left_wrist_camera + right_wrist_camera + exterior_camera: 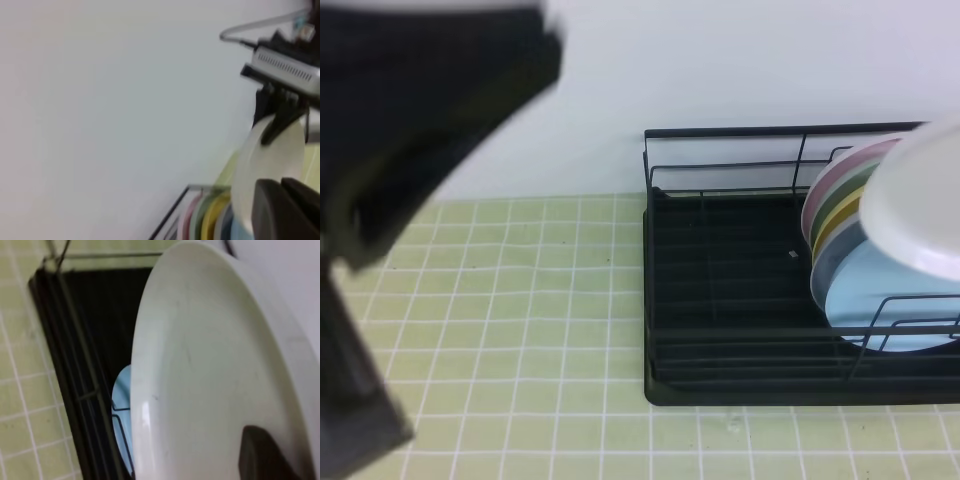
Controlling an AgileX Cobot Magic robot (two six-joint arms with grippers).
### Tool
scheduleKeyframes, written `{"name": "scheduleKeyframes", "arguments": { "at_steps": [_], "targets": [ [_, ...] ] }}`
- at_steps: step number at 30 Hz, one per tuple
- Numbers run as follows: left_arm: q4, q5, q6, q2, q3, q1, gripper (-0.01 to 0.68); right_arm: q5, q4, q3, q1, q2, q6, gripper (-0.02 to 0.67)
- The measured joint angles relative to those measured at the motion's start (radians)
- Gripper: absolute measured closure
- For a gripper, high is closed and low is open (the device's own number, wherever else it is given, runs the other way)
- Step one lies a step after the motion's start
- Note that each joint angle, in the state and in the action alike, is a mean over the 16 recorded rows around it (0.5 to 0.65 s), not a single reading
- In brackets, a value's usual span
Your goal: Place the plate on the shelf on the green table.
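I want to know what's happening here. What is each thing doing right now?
Glossy white round plate: held up over the rack, tilted.
Right pincer: shut on the plate's rim.
Black wire dish rack: left part empty.
Pink, green, yellow, blue plates: standing upright in rack.

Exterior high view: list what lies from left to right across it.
Dark blurred arm → bare green table → empty left part of the shelf → upright coloured plates → the plate, white, at the right edge.
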Motion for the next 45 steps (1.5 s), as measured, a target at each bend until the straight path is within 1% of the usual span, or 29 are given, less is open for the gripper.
{"name": "scheduleKeyframes", "arguments": {
  "at_steps": [4,9,13,16,23,45],
  "targets": [
    [0.273,0.009,-0.190,-0.073,0.092,0.000,0.673,0.042,-0.014,-0.049,0.000,0.089,-0.094,0.652],
    [0.559,0.035,-0.388,-0.140,0.197,0.000,0.673,0.028,-0.003,-0.061,0.000,0.158,-0.179,0.652],
    [0.719,0.064,-0.496,-0.171,0.257,0.000,0.673,0.017,-0.003,-0.061,0.000,0.194,-0.202,0.652],
    [0.792,0.089,-0.545,-0.183,0.288,0.000,0.673,0.015,-0.004,-0.061,0.000,0.214,-0.211,0.652],
    [0.844,0.128,-0.586,-0.189,0.317,0.000,0.673,0.022,-0.021,-0.057,0.000,0.251,-0.216,0.652],
    [0.863,0.196,-0.590,-0.189,0.319,0.001,0.673,-0.007,-0.103,-0.044,0.000,0.380,-0.214,0.652]
  ]
}}
